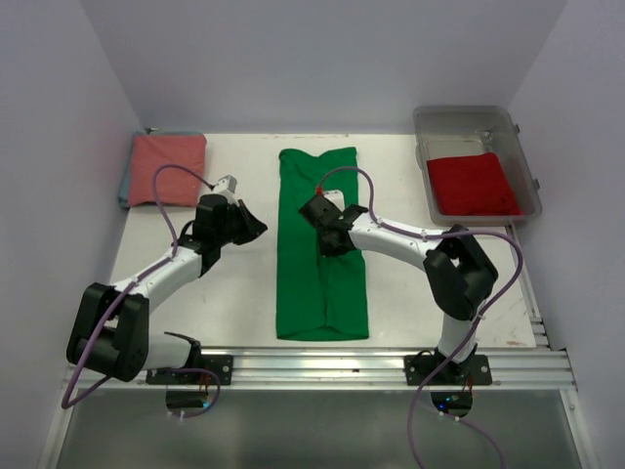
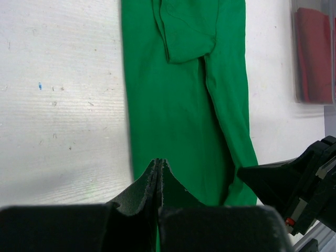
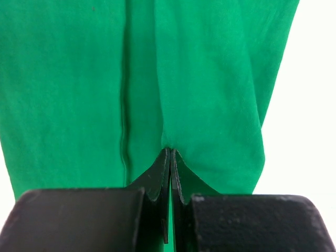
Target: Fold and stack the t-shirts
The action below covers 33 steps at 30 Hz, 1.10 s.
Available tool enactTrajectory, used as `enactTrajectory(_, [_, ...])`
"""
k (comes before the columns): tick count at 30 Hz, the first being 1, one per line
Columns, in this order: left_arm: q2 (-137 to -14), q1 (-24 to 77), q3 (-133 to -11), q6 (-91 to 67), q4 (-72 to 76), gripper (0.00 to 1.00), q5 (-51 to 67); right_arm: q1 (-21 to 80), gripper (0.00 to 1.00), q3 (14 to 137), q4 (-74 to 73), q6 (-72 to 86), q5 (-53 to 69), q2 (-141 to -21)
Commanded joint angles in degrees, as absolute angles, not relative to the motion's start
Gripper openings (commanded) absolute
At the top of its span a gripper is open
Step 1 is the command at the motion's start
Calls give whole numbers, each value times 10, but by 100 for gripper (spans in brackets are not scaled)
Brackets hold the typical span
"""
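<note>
Green soft cloth t-shirt [image 1: 322, 264], folded into a long narrow strip, flat at centre of white table [image 1: 234, 283]. R gripper [image 3: 170, 152] above it, pinched tight, tips on the cloth; can't tell if any fabric caught btwn. L gripper [image 2: 159, 161] also clamped tight, empty, over bare table just left of strip. Salmon-pink folded t-shirt [image 1: 168, 168] at far-left corner; red t-shirt [image 1: 474, 184] in clear plastic bin [image 1: 464, 117], far right.

Overhead camera, close wrist cameras, sharing green shirt [image 1: 320, 254]
</note>
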State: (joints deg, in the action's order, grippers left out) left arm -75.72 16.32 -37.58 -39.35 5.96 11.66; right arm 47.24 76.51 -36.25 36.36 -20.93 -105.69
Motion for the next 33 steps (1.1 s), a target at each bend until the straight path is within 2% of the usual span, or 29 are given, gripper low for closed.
enactTrajectory(1, [-761, 168, -373, -381, 80, 0, 106, 477, 0, 759, -368, 361, -192, -1042])
enactTrajectory(5, [-765, 168, -373, -382, 82, 0, 107, 480, 0, 764, -382, 360, -182, -1047])
enactTrajectory(8, [-767, 168, -372, -383, 83, 0, 109, 484, 8, 765, -389, 361, -189, -1041])
enactTrajectory(10, [-766, 169, -373, -383, 83, 0, 108, 484, 18, 760, -388, 362, -190, -1030])
enactTrajectory(11, [-766, 169, -373, -383, 82, 0, 109, 485, 31, 759, -387, 364, -189, -1025])
enactTrajectory(13, [-763, 170, -373, -383, 81, 0, 108, 485, 41, 745, -376, 370, -186, -1001])
enactTrajectory(19, [-751, 171, -372, -382, 75, 0, 103, 501, 43, 699, -373, 392, -182, -940])
enactTrajectory(26, [-752, 173, -373, -386, 76, 0, 99, 530, 38, 657, -353, 417, -171, -952])
enactTrajectory(33, [-758, 178, -375, -386, 75, 0, 98, 566, 34, 670, -347, 433, -166, -980])
